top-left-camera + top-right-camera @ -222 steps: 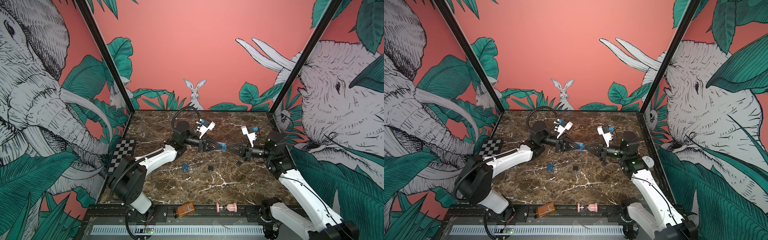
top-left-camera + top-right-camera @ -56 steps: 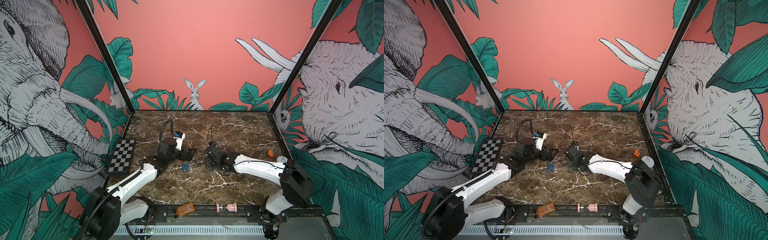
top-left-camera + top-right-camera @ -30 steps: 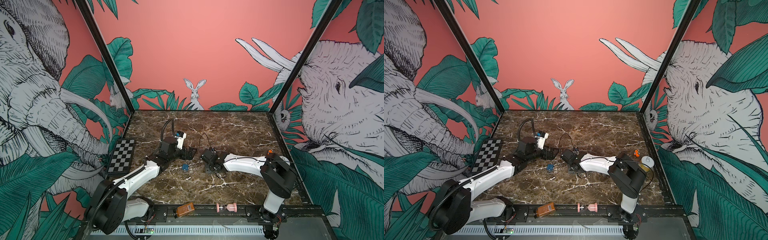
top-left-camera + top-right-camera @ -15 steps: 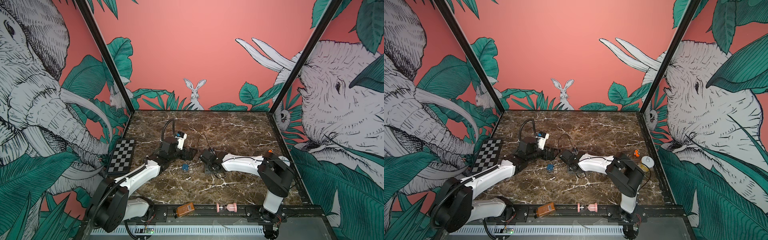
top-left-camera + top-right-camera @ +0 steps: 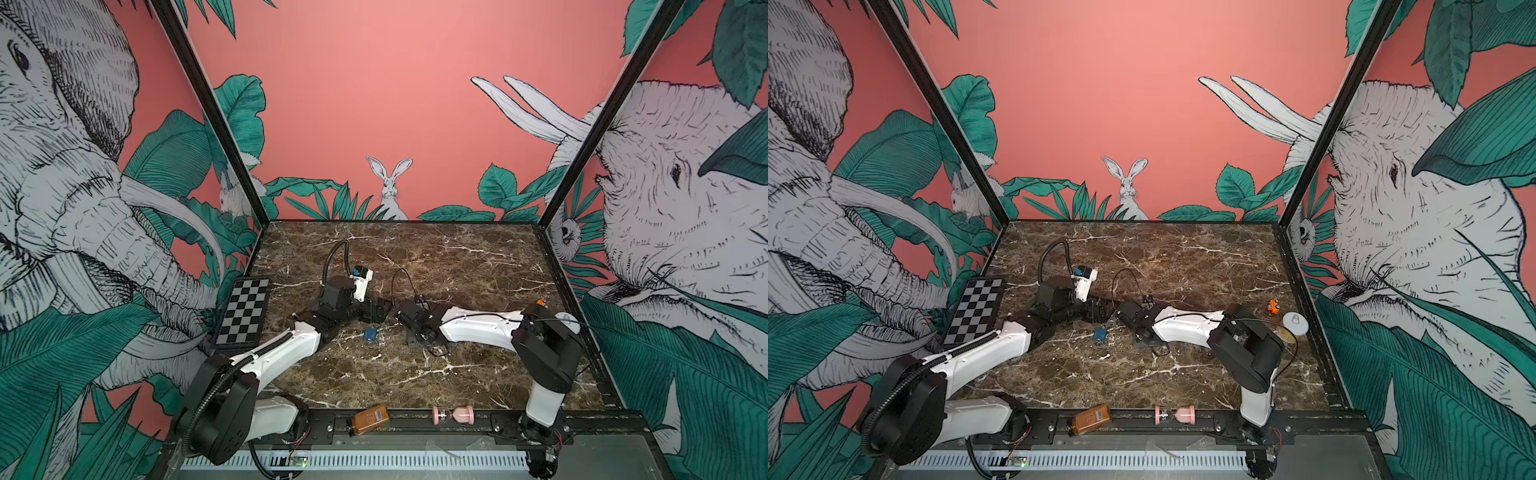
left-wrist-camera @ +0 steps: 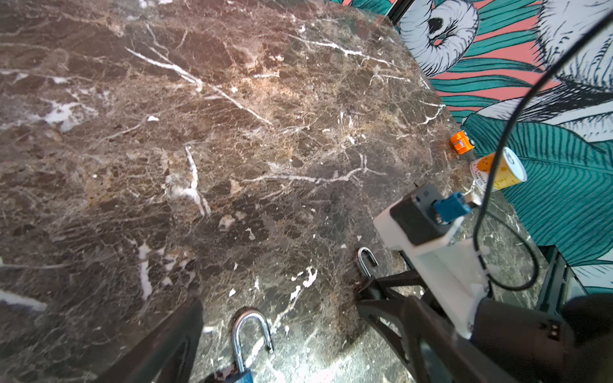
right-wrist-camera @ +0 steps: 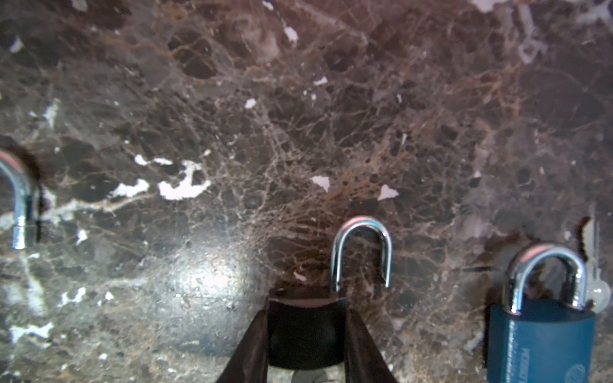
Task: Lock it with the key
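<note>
In the right wrist view my right gripper (image 7: 306,311) is closing on the body of a black padlock (image 7: 305,335). Its silver shackle (image 7: 361,255) stands open past the fingertips. Beside it lies a blue padlock (image 7: 540,341), with what looks like a small pale key (image 7: 596,288) against its far side. Another open shackle (image 7: 20,199) shows at that frame's edge. My left gripper (image 6: 302,305) is open over the table, and a blue padlock's open shackle (image 6: 250,331) lies below its jaws. Both top views show one blue padlock (image 5: 369,334) (image 5: 1099,334) where the two arms meet.
A checkerboard (image 5: 245,309) lies at the table's left edge. An orange toy car (image 5: 540,302) and a white-lidded cup (image 5: 565,326) stand by the right wall. An amber bottle (image 5: 370,419) and a pink hourglass (image 5: 453,414) rest on the front rail.
Seconds ago both grippers met raised over the table; now only the right is low. In the last second the right gripper edged left, closing on the black padlock. The left arm barely moved.
</note>
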Controlling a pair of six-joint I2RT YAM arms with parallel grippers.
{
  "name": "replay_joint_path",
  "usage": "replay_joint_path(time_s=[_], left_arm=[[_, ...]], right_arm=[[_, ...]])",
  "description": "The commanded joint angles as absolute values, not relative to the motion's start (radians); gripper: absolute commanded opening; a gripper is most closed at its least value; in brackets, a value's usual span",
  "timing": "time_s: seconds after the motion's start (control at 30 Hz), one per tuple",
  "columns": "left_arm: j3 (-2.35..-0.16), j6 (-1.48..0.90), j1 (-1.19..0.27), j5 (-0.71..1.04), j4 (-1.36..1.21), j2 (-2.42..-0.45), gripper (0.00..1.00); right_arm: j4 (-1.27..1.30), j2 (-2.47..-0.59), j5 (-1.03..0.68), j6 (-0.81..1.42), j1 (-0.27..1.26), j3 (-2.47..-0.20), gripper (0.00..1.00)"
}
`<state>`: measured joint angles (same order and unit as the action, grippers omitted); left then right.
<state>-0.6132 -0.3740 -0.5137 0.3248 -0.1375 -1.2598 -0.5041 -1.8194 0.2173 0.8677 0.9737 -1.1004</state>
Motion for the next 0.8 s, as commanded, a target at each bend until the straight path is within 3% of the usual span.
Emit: replay_joint_path(time_s=[0.0, 0.33, 0.57, 0.77], left_arm=[[-0.596, -0.384, -0.503, 0.333, -0.159, -1.229, 0.94], [-0.632, -0.400, -0.498, 0.393, -0.095, -1.252, 0.92], [-0.615, -0.491, -0.502, 0.483, -0.179, -1.304, 0.86], [-0.675, -0.528, -0.580, 0.547, -0.222, -1.384, 0.85]], right_arm=[[-0.485, -1.834, 0.196, 0.839, 0.981, -1.086, 0.30], [-0.303, -1.693, 0.181, 0.548, 0.982, -0.967, 0.22], [-0.121, -1.473, 0.212, 0.358, 0.982, -0.801, 0.21], [-0.066, -1.368, 0.130, 0.260, 0.981, -0.764, 0.20]])
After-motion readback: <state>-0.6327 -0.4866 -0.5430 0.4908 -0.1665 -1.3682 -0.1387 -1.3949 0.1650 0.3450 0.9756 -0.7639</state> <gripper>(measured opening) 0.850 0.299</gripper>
